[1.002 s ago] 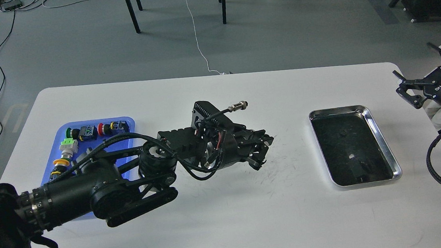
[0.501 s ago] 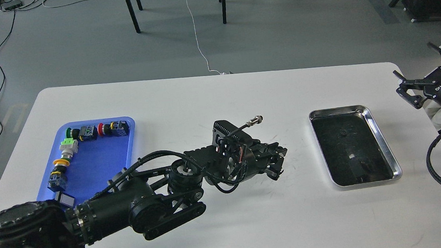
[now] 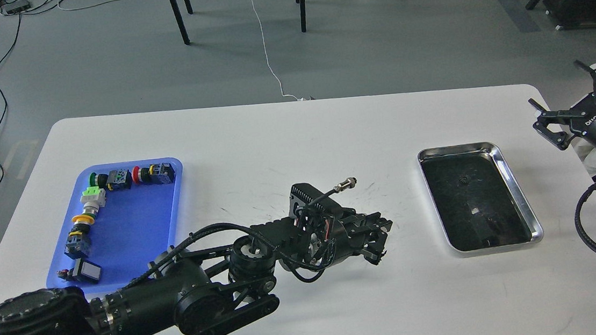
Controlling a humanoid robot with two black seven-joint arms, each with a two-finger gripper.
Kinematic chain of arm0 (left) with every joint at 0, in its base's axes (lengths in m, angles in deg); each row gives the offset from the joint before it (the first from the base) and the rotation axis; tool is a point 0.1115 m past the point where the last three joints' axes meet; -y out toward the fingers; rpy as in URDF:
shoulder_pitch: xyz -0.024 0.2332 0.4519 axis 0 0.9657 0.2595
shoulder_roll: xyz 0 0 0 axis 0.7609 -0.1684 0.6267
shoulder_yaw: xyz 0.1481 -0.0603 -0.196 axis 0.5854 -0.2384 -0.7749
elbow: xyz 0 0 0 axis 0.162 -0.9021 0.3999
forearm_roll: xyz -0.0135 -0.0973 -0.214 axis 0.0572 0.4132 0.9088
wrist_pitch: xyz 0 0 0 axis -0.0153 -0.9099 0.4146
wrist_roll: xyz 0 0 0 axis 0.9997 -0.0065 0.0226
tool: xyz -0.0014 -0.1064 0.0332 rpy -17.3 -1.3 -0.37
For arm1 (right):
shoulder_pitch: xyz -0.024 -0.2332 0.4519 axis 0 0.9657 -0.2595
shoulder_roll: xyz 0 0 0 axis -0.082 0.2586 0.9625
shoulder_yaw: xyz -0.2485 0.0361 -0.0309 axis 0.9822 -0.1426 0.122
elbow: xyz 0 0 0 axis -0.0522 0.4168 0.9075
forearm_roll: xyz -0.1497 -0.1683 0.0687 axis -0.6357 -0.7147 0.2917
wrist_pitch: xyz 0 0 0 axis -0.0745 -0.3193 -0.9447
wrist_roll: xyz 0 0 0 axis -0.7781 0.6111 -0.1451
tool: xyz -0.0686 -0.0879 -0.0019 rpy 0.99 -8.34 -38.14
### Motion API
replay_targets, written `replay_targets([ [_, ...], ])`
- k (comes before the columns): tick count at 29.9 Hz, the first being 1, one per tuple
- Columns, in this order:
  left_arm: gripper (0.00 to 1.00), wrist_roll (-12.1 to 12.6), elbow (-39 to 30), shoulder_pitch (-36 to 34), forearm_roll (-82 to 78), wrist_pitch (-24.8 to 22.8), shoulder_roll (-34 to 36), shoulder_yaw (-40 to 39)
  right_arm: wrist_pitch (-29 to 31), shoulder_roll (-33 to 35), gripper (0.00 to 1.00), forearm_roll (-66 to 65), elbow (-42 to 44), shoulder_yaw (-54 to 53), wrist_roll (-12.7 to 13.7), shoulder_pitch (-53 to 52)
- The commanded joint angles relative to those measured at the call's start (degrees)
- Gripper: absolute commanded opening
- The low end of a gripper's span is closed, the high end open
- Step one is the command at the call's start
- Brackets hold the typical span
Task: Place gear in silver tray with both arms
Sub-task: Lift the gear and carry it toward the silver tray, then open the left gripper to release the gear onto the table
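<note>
The silver tray (image 3: 455, 148) lies on the right part of the white table, with a dark mirror-like base. A small dark toothed piece (image 3: 461, 179), perhaps the gear, lies on that base near its far end. My left gripper (image 3: 377, 240) hovers low over the table's middle, a hand's width left of the tray. Its dark fingers sit close together and I cannot tell whether anything is between them. My right gripper (image 3: 567, 96) is at the table's right edge, right of the tray, with its claws spread and empty.
A blue plastic tray (image 3: 130, 220) at the left holds several push-buttons and switches (image 3: 131, 176) along its far and left sides. Table legs and cables are on the floor beyond the table's far edge.
My left arm has swung right and toward the table's near side, lowering the gripper closer to the silver tray. My right gripper has shifted very slightly.
</note>
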Motion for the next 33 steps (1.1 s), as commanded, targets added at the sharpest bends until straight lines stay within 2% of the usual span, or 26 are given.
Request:
replay_targets([
  [1,0.14,-0.2,0.0,1.9,0.0,0.0,0.0,0.0,0.0,-0.2,0.93,-0.1,-0.1,0.0,0.0,0.0],
  [7,0.19,-0.7,-0.1,3.2,0.0,0.0,0.0,0.0,0.0,-0.3,0.93,-0.1,-0.2,0.0,0.0,0.0],
  [14,0.36,-0.8,-0.2,3.2,0.1,0.3,0.0,0.0,0.0,-0.5,0.93,-0.1,-0.3,0.0,0.0,0.0],
  [16,0.44,-0.8,-0.1,3.3,0.3,1.0,0.0,-0.1,0.0,-0.5,0.93,-0.1,-0.3,0.0,0.0,0.0],
  [20,0.52,-0.8,-0.2,3.5,0.5,2.4,0.0,0.0,0.0,-0.4,0.93,-0.1,-0.3,0.0,0.0,0.0],
  [25,0.79,-0.8,-1.7,3.3,1.5,2.7,0.0,-0.5,0.0,0.1,0.93,-0.1,-0.3,-0.1,0.0,0.0],
  [27,0.85,-0.7,-2.2,2.9,3.4,3.2,0.0,-1.1,0.0,0.2,0.93,-0.1,-0.4,-0.2,0.0,0.0],
  [33,0.93,-0.1,-3.3,2.3,9.9,4.6,0.0,-13.2,0.0,0.2,0.93,-0.1,-0.5,-0.5,0.0,0.0],
])
